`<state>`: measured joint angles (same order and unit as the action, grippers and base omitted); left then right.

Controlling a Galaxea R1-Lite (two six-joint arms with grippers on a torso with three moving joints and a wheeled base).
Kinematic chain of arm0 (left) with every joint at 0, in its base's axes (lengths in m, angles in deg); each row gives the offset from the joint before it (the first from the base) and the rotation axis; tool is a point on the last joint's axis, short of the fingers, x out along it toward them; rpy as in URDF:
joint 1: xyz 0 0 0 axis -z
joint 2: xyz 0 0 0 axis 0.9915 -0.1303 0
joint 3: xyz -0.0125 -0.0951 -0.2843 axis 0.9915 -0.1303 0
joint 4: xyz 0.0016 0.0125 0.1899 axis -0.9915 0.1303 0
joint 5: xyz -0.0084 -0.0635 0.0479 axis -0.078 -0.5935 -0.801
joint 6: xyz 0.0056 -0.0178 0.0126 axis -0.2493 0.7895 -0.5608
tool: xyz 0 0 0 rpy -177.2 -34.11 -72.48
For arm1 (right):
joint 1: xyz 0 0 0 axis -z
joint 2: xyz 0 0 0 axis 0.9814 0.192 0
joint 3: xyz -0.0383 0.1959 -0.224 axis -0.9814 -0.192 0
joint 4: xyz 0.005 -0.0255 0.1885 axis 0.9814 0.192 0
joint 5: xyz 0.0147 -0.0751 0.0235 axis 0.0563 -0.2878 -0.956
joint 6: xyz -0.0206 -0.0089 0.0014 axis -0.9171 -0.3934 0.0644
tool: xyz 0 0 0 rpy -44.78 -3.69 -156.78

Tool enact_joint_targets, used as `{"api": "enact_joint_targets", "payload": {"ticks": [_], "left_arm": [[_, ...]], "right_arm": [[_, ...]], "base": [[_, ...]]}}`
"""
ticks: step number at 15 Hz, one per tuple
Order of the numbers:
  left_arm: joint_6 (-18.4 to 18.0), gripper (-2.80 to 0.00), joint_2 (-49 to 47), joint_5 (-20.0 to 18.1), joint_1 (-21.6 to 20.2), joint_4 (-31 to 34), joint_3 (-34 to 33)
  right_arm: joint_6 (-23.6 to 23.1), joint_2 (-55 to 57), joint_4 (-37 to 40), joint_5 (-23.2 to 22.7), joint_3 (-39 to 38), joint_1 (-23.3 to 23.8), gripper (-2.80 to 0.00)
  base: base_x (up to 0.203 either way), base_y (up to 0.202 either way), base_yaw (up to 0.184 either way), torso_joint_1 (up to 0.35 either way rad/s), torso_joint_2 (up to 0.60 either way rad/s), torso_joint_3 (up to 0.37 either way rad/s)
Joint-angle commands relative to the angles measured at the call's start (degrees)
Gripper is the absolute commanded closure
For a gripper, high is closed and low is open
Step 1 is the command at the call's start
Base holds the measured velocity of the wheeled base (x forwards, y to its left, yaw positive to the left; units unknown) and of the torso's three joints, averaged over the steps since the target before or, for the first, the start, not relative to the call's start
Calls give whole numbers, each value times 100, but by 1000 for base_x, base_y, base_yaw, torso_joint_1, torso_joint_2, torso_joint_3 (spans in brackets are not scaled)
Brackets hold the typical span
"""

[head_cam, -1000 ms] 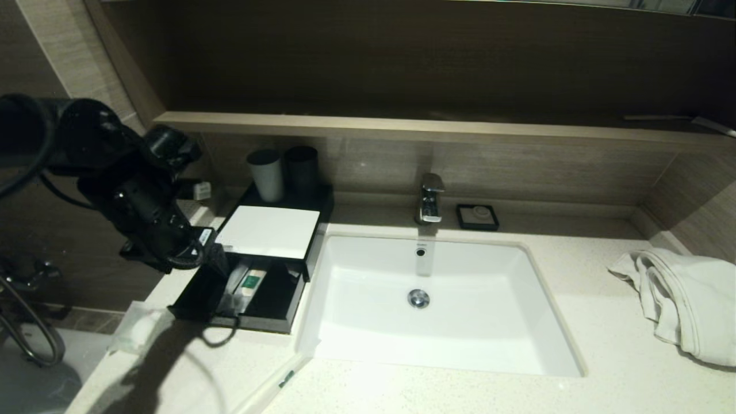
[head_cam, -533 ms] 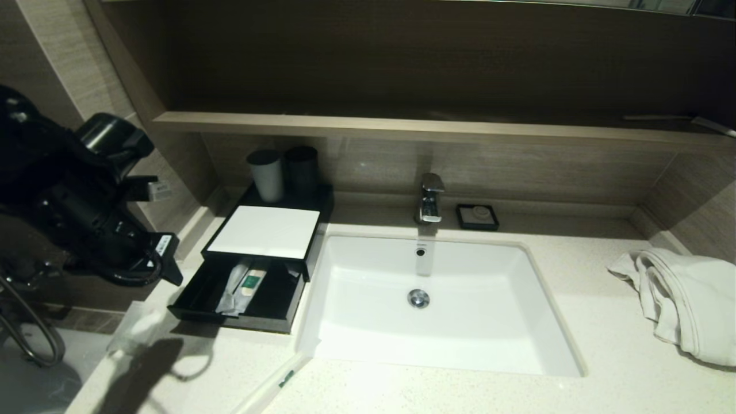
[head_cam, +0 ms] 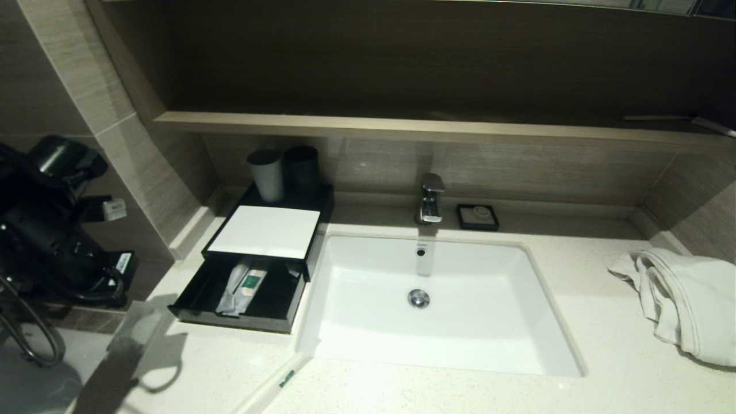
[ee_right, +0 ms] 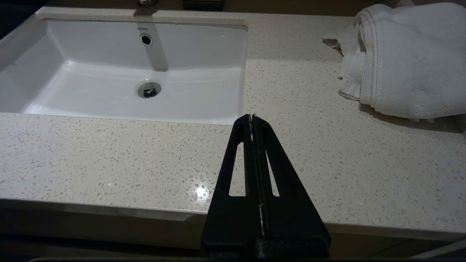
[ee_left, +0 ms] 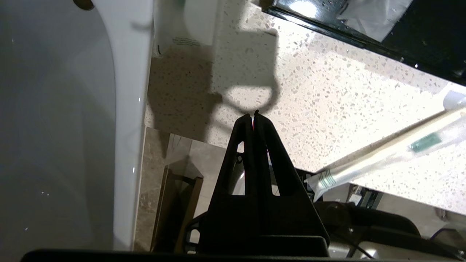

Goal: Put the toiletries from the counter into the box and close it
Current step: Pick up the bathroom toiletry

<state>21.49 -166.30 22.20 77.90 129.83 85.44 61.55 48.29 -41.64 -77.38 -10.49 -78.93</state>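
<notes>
The black box (head_cam: 268,231) with its white top stands left of the basin, its front drawer (head_cam: 198,296) pulled out. Sachets with a green mark (head_cam: 244,284) lie in the drawer. A long thin sachet (head_cam: 276,382) (ee_left: 400,153) lies on the counter (head_cam: 460,397) at the front edge, one end past it. A small clear packet (head_cam: 135,328) sits at the counter's left end. My left arm (head_cam: 52,230) hangs off the counter's left end, its gripper (ee_left: 253,115) shut and empty above the edge. My right gripper (ee_right: 252,116) is shut and empty over the counter's front, right of the basin.
The white basin (head_cam: 431,310) fills the middle, with a tap (head_cam: 430,198) and a small black soap dish (head_cam: 477,217) behind it. A grey cup (head_cam: 266,174) and a dark cup (head_cam: 302,169) stand behind the box. A white towel (head_cam: 684,299) lies at the right.
My left arm has drawn back from the open drawer, leftward past the counter's end, and its fingers have closed on nothing. The sachets stay in the drawer.
</notes>
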Motion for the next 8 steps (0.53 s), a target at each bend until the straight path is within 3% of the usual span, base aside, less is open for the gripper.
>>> {"api": "enact_joint_targets", "payload": {"ticks": [1, 8], "left_arm": [[1, 0, 1, 8, -186, -269, -358], [-10, 0, -24, -4, -743, -1322, -1169]], "right_arm": [[-2, 0, -1, -3, 0, 0, 0], [-2, 0, -1, -1, 0, 0, 0]], "base": [[0, 0, 0, 0, 0, 0], [0, 0, 0, 0, 0, 0]]}}
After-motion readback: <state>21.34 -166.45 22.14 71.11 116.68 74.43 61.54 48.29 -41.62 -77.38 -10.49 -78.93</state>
